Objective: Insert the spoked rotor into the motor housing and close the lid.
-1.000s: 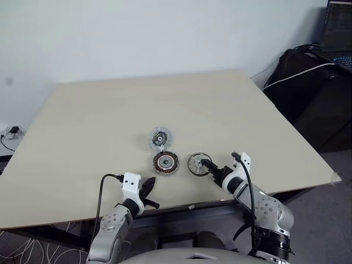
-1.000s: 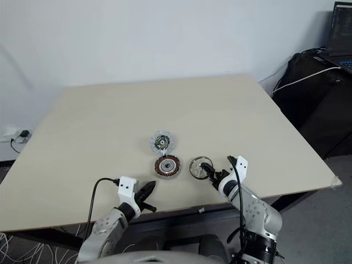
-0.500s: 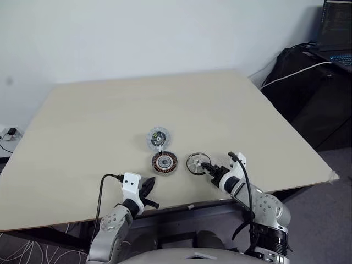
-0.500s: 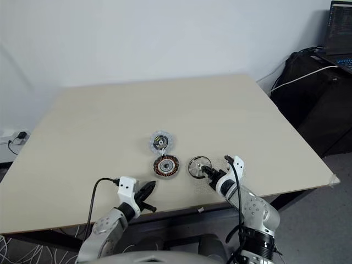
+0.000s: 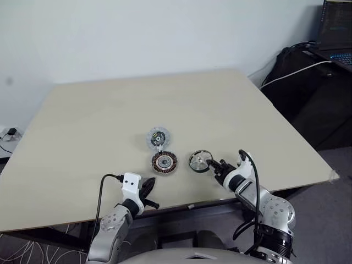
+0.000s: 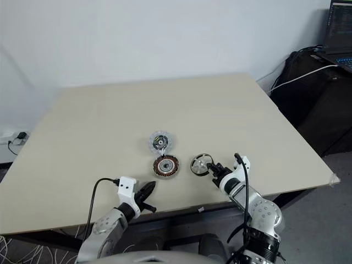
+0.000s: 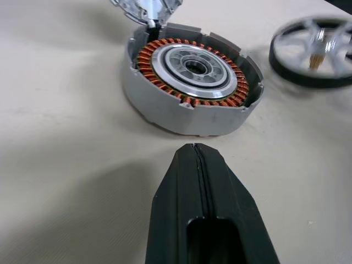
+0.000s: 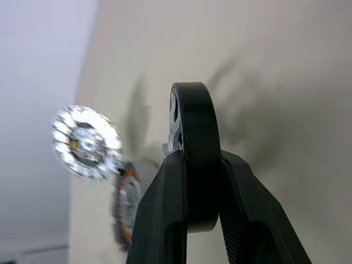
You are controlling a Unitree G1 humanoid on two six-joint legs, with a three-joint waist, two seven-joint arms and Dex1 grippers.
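Observation:
The spoked rotor (image 5: 199, 161), black-rimmed with silver spokes, is tilted up off the table (image 5: 110, 110), just right of the motor housing (image 5: 164, 162). My right gripper (image 5: 211, 164) is shut on the rotor's near rim. In the right wrist view the rotor (image 8: 190, 124) stands edge-on between the fingers (image 8: 159, 220). The housing (image 7: 192, 82) lies flat with its copper windings facing up. The light grey lid (image 5: 158, 137) touches the housing's far side, green-and-black middle up. My left gripper (image 7: 195, 149) is shut and empty, a short way in front of the housing.
The table's front edge runs just under both arms, with a small pale bit (image 5: 191, 207) on it. Off the table at the far right stand a dark bag (image 5: 308, 82), a white cable (image 5: 297, 71) and a laptop (image 5: 336, 33).
My right gripper went from open around the rotor's rim to shut on it, then rolled and rose slightly, tipping the rotor up. The left arm stayed still.

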